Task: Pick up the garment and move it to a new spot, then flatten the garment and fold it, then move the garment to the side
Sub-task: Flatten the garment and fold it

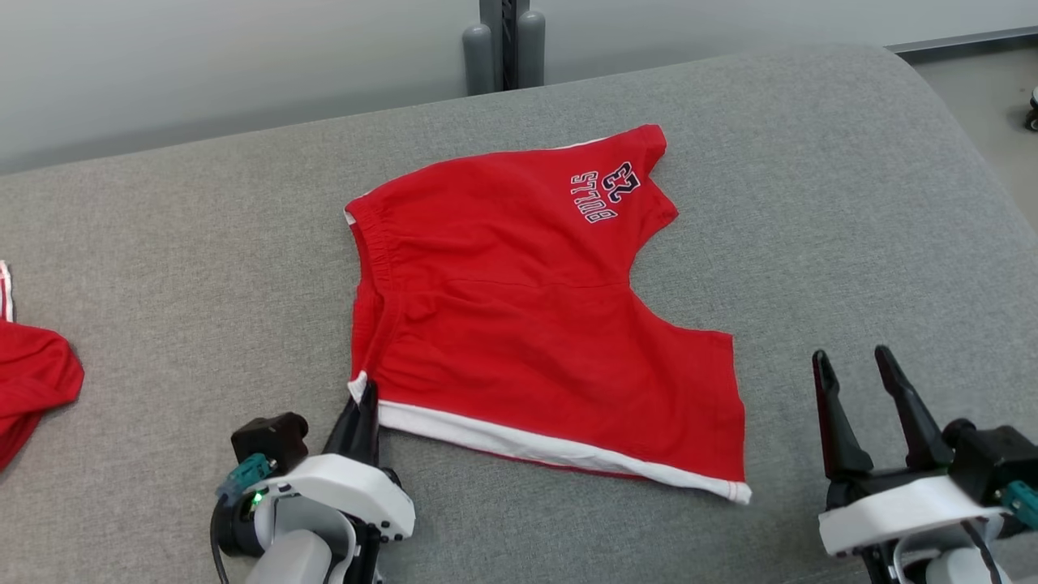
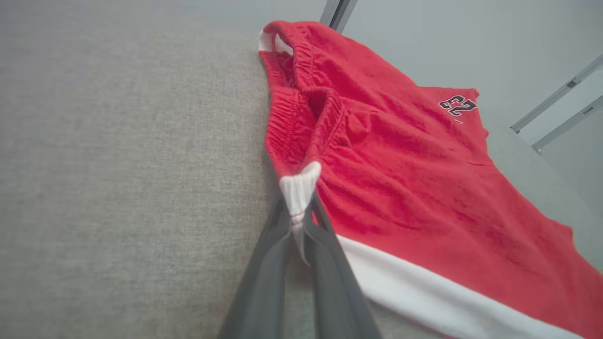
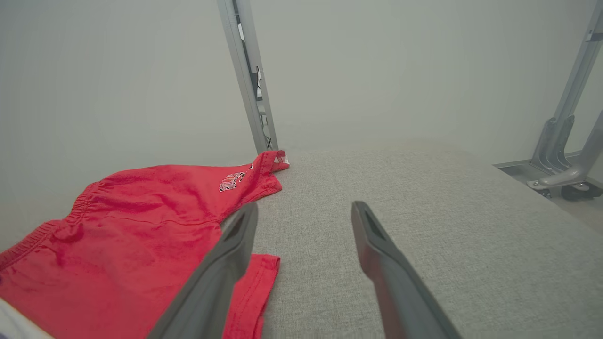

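The garment [image 1: 527, 308] is a pair of red shorts with a white side stripe and a "BULLS 23" print, spread flat on the grey padded table [image 1: 203, 268]. My left gripper [image 1: 365, 395] is shut on the garment's near-left corner, where the waistband meets the white stripe. In the left wrist view the white corner [image 2: 297, 190] is bunched between the two dark fingers [image 2: 264, 278]. My right gripper [image 1: 851, 365] stands open to the right of the garment, near its lower right hem, touching nothing. In the right wrist view the garment [image 3: 141, 226] lies left of the spread fingers [image 3: 377, 249].
Another red cloth [image 1: 32, 381] lies at the table's left edge. A grey metal post [image 1: 503, 45] stands behind the table's far side. The table's right end rounds off toward the floor [image 1: 989, 97].
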{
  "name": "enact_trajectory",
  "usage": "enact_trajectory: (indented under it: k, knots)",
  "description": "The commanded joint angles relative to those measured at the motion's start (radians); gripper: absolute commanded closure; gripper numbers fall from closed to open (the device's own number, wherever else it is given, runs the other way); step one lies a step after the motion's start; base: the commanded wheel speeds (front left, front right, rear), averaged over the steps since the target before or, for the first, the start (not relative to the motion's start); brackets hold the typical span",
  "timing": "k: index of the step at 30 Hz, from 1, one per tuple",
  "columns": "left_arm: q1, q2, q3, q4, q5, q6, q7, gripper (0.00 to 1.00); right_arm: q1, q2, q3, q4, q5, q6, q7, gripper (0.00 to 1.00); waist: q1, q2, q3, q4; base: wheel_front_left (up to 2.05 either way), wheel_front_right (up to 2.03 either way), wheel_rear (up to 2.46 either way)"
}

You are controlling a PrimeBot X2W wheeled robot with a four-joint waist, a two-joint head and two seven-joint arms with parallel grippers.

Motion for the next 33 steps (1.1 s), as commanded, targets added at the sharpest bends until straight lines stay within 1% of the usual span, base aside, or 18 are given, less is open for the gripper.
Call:
enact_trajectory:
  k: [1, 4, 6, 10, 13, 16, 27, 33]
  knots:
    - [-0.005, 0.006, 0.022, -0.041, 0.018, -0.009, -0.001, 1.00, 0.026, 0.003, -0.002, 0.014, 0.009, 0.000, -0.002, 0.00, 0.0000, 0.0000, -0.005, 0.001, 0.00, 0.00, 0.00]
    - [0.020, 0.006, 0.040, -0.086, 0.052, -0.006, -0.001, 1.00, 0.054, 0.011, 0.020, 0.044, 0.046, 0.000, 0.000, 0.00, 0.0000, 0.0000, -0.011, 0.003, 0.00, 0.00, 0.00]
    - [0.032, 0.006, 0.047, -0.108, 0.069, -0.005, -0.001, 1.00, 0.069, 0.015, 0.047, 0.066, 0.093, 0.000, 0.019, 0.00, 0.0000, 0.0000, -0.015, 0.003, 0.00, 0.00, 0.00]
    - [0.046, 0.006, 0.047, -0.134, 0.085, -0.002, -0.001, 1.00, 0.099, 0.020, 0.116, 0.098, 0.202, 0.000, 0.089, 0.00, 0.0000, 0.0000, -0.017, 0.008, 0.00, 0.00, 0.00]
    - [0.048, 0.006, 0.041, -0.141, 0.086, -0.001, -0.001, 1.00, 0.110, 0.004, 0.152, 0.114, 0.255, 0.000, 0.125, 0.00, 0.0000, 0.0000, -0.014, 0.014, 0.00, 0.00, 0.00]
    - [0.045, 0.006, 0.034, -0.145, 0.086, -0.002, -0.001, 1.00, 0.111, 0.003, 0.179, 0.129, 0.299, 0.000, 0.156, 0.00, 0.0000, 0.0000, -0.011, 0.021, 0.00, 0.00, 0.00]
    - [0.055, 0.006, 0.030, -0.138, 0.092, -0.006, -0.001, 1.00, 0.122, -0.017, 0.243, 0.173, 0.423, 0.000, 0.270, 0.00, 0.0000, 0.0000, -0.022, 0.043, 0.00, 0.00, 0.00]
    - [0.058, 0.006, 0.020, -0.141, 0.082, -0.006, -0.001, 1.00, 0.123, -0.023, 0.266, 0.188, 0.473, 0.000, 0.315, 0.00, 0.0000, 0.0000, -0.029, 0.054, 0.00, 0.00, 0.00]
